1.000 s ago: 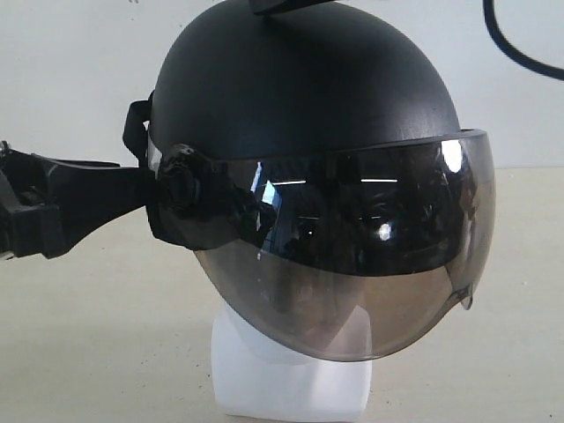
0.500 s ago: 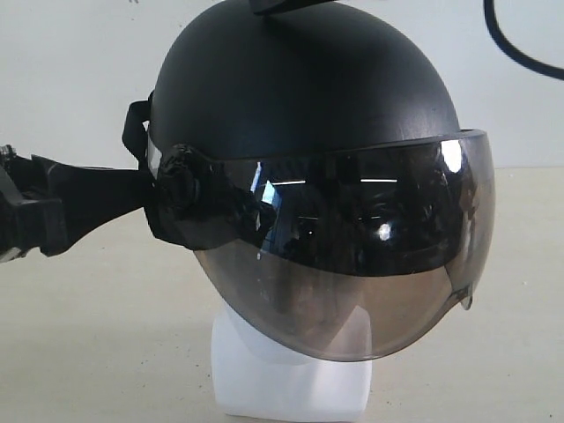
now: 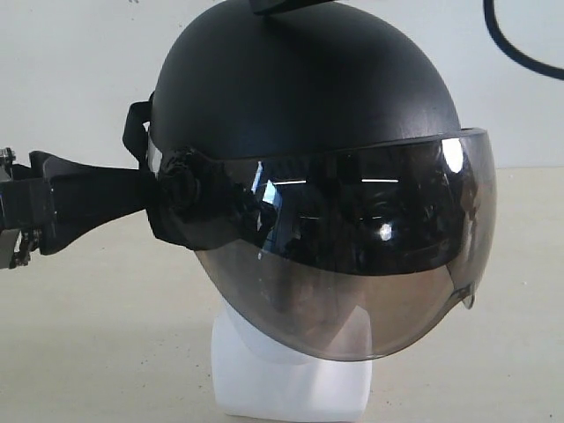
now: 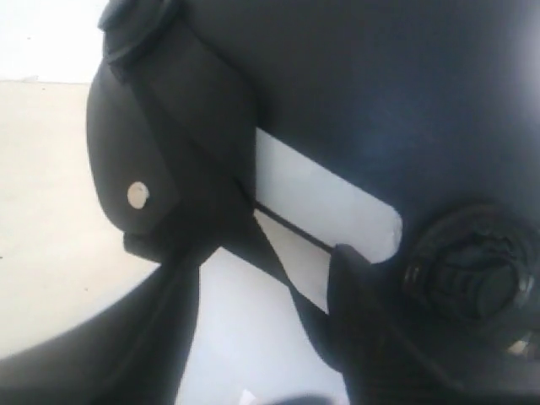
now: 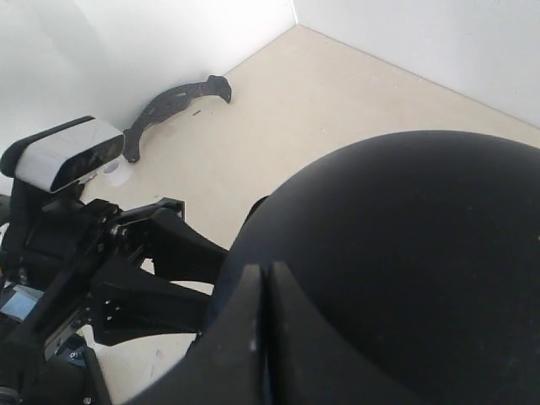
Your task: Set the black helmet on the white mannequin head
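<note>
Black and matte, the helmet (image 3: 300, 88) sits on the white mannequin head (image 3: 291, 388), covering the crown and face. You see only the blocky neck base below it, standing on the beige table (image 3: 88, 335). The smoke-tinted visor (image 3: 370, 264) is down across the face, and the pale chin shows faintly through its lower half.

Your right gripper (image 5: 263, 283) is clenched, its two fingers pressed flat together with just a thin seam between them. It rests on top of the helmet's dome.

Your left gripper (image 3: 132, 189) reaches in from the side, level with the round visor pivot (image 3: 181, 176). In the right wrist view its two fingers stand apart, their tips running in at the helmet's lower edge. The left wrist view is very close and blurred. It shows the helmet's rim, a black strap (image 4: 211, 169) and a patch of the white head between dark finger shapes. You cannot tell from these views whether that claw pinches the rim or strap or merely flanks it.
</note>
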